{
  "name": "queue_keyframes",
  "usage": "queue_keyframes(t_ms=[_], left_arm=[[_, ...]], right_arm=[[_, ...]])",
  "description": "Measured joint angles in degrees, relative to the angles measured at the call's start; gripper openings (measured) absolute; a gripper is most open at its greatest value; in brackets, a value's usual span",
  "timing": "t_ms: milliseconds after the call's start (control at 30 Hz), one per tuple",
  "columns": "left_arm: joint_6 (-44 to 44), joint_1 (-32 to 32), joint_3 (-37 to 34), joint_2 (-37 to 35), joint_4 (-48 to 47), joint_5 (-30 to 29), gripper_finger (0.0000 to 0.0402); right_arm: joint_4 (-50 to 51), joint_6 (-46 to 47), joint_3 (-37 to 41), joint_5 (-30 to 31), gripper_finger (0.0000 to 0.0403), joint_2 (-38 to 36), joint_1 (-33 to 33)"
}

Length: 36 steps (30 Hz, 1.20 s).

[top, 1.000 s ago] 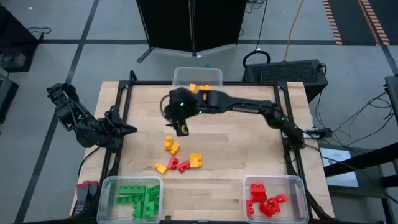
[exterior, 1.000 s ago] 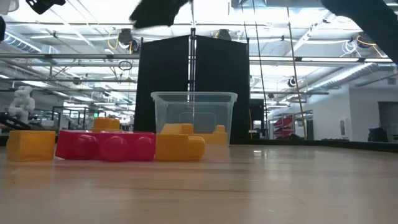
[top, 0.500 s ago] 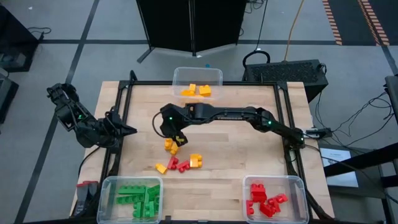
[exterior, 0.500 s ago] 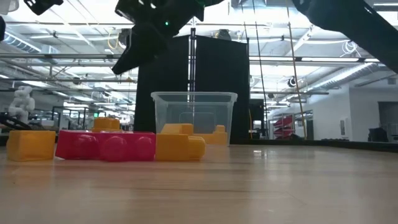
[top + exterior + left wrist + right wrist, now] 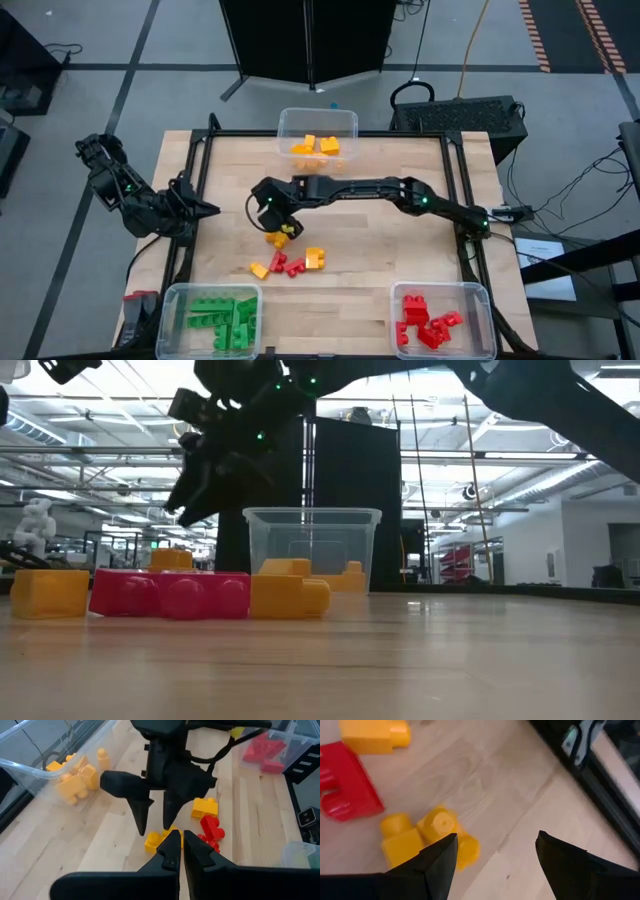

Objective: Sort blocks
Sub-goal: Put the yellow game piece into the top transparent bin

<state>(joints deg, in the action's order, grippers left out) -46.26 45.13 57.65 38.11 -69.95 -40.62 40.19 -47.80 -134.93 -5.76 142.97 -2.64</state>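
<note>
Loose blocks lie on the wooden table's middle: a yellow cluster (image 5: 277,237), another yellow block (image 5: 315,257), a small yellow one (image 5: 259,270) and red ones (image 5: 286,265). My right gripper (image 5: 284,224) hangs open just above the yellow cluster (image 5: 427,837), fingers slanting down and touching nothing. In the left wrist view, the right gripper (image 5: 152,817) stands above that cluster (image 5: 156,840). My left gripper (image 5: 210,208) waits shut at the table's left edge, with nothing in it (image 5: 180,842).
Three clear bins stand at the table's edges. The far bin (image 5: 318,124) holds yellow blocks, the near-left bin (image 5: 208,295) green ones, and the near-right bin (image 5: 440,293) red ones. Bare wood lies to the right of the loose blocks.
My right gripper has come down from in front of the far bin toward the yellow cluster, moving a little toward the near edge. Its wrist has rolled on the way, and its fingers have stayed open. The blocks have not moved.
</note>
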Motion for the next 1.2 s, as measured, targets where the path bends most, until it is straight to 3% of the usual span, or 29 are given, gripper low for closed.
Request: queue_keyframes(t_ms=[767,1200], left_arm=[[0.0,0.0,0.0,0.0,0.0,0.0,0.0003],[0.0,0.0,0.0,0.0,0.0,0.0,0.0003]], right_arm=[[-0.6,-10.2,-0.1,-1.9,0.026,2.4,0.7],[-1.9,-11.5,-0.1,1.4,0.0244,6.0,1.0]])
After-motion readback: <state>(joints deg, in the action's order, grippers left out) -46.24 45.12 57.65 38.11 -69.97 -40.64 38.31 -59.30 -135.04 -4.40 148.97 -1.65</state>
